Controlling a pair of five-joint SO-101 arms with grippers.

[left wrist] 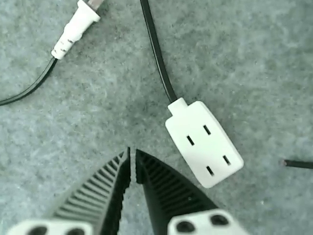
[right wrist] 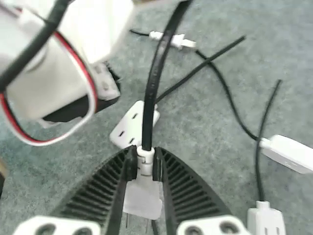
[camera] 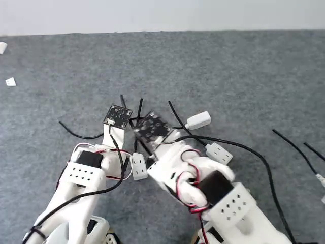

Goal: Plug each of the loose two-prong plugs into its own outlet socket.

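Note:
My right gripper (right wrist: 144, 152) is shut on a white two-prong plug (right wrist: 142, 196). The plug's prongs point back toward the wrist and its black cord (right wrist: 156, 73) rises away from the jaws. A white outlet socket (right wrist: 132, 125) lies on the carpet just beyond the fingertips. My left gripper (left wrist: 132, 152) is shut with nothing in it and hovers over bare carpet. Beside it lies a white outlet socket (left wrist: 204, 143) with two pairs of slots facing up. A loose white plug (left wrist: 78, 24) lies farther off. From above, a socket (camera: 138, 166) sits between both arms.
The grey carpet (camera: 244, 76) holds two more white sockets (camera: 219, 152) (camera: 198, 120) and several black cords (camera: 264, 162). The left arm's body (right wrist: 54, 63) crowds close to my right gripper. Another loose plug (right wrist: 171, 40) lies beyond. Open carpet stretches toward the back.

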